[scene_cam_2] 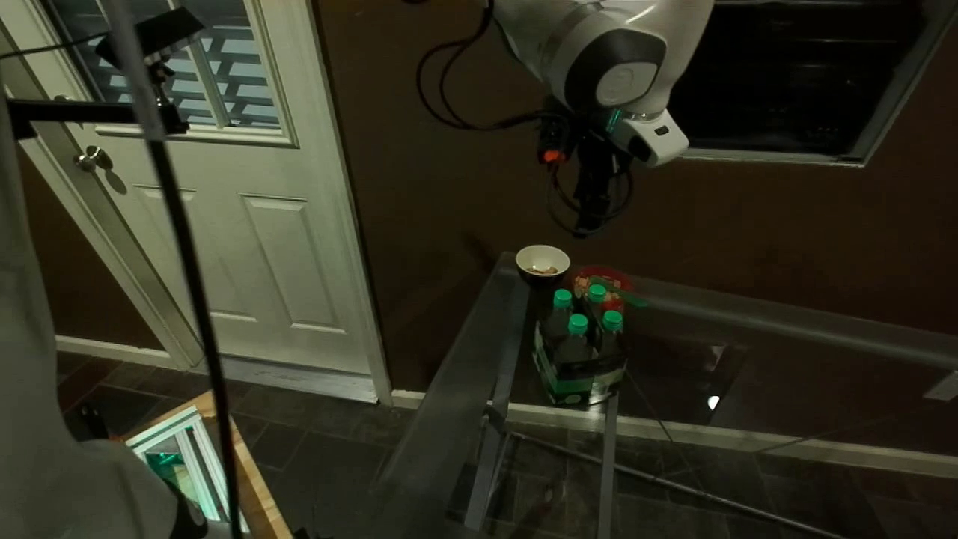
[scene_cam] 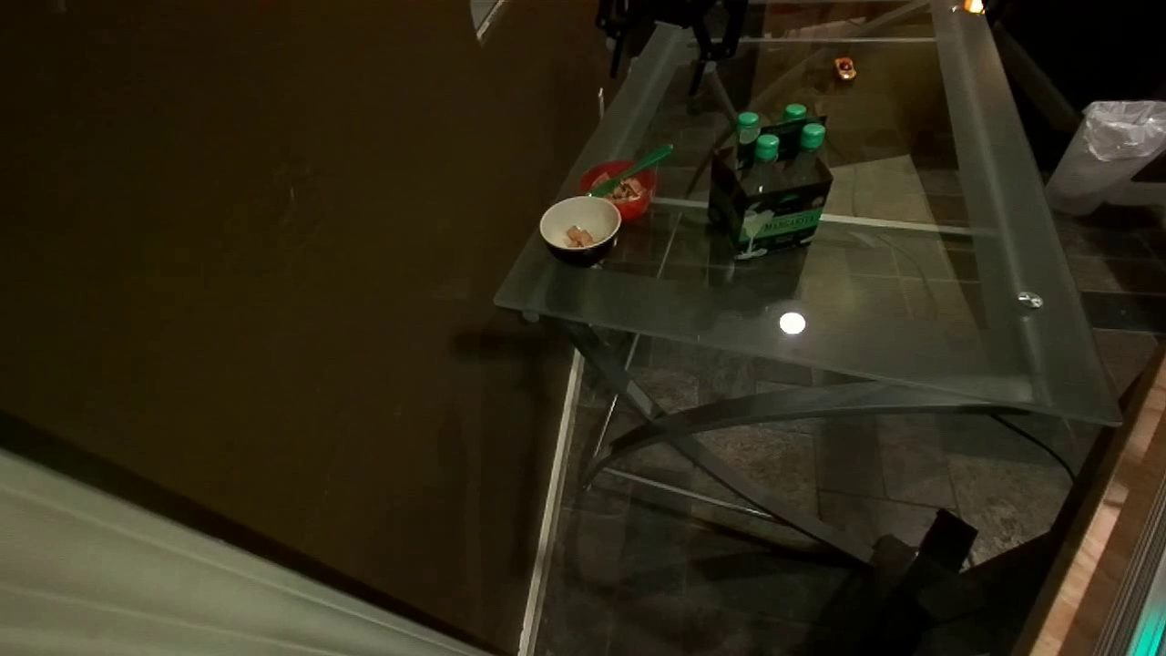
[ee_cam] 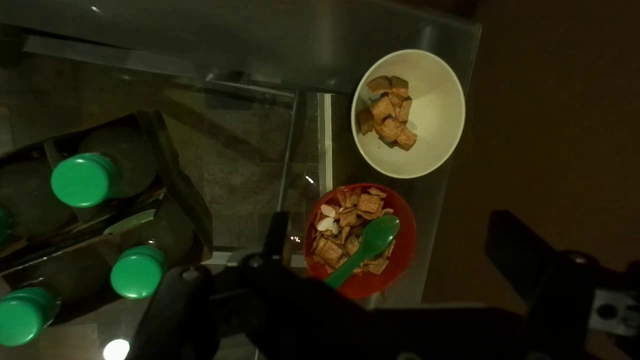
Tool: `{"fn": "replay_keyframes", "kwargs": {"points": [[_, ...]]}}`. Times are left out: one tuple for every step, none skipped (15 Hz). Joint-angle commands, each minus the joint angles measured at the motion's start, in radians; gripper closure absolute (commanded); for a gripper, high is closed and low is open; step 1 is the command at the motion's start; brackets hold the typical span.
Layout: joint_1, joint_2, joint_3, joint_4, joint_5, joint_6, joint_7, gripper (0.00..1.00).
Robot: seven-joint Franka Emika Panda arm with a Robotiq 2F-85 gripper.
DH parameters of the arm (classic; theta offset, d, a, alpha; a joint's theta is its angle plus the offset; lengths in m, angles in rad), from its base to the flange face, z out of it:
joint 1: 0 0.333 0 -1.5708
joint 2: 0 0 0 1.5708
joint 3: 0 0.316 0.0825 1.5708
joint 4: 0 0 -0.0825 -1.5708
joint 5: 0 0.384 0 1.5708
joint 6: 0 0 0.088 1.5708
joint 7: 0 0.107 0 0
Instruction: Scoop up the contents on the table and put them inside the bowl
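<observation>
In an exterior view, the white bowl (scene_cam: 601, 219) was seen just left of the red bowl (scene_cam: 640, 207), whose cereal (scene_cam: 629, 189) might be spilled if the spoon (scene_cam: 638, 167) were pinched askew by the gripper (scene_cam: 656, 80), spread wide and empty above. Right of the red bowl, "MARGARITA" could be read on the bottle carton (scene_cam: 776, 211).

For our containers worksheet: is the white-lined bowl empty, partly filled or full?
Partly filled: in the wrist view, cereal pieces lie in the white-lined bowl, leaving much of its inside bare.

Overhead access to white bowl (ee_cam: 434, 125), table (scene_cam: 683, 312) corner: open. Bottle pack (scene_cam: 774, 214) restricts low passage inboard of red bowl (ee_cam: 406, 250).
</observation>
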Motion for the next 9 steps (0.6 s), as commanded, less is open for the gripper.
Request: {"fn": "replay_keyframes", "kwargs": {"points": [[-0.022, 0.164, 0.008, 0.216, 0.058, -0.120, 0.023, 0.00], [-0.023, 0.197, 0.007, 0.255, 0.061, -0.137, 0.037, 0.00], [-0.025, 0.232, 0.006, 0.300, 0.063, -0.164, 0.055, 0.00], [-0.029, 0.268, 0.005, 0.344, 0.066, -0.183, 0.075, 0.00], [-0.032, 0.302, 0.001, 0.383, 0.065, -0.196, 0.096, 0.00], [-0.035, 0.333, -0.003, 0.421, 0.059, -0.207, 0.119, 0.00], [-0.040, 0.362, -0.005, 0.451, 0.055, -0.210, 0.135, 0.00], [-0.046, 0.386, -0.009, 0.479, 0.049, -0.219, 0.154, 0.00], [-0.054, 0.409, -0.008, 0.500, 0.051, -0.222, 0.162, 0.00]]}}
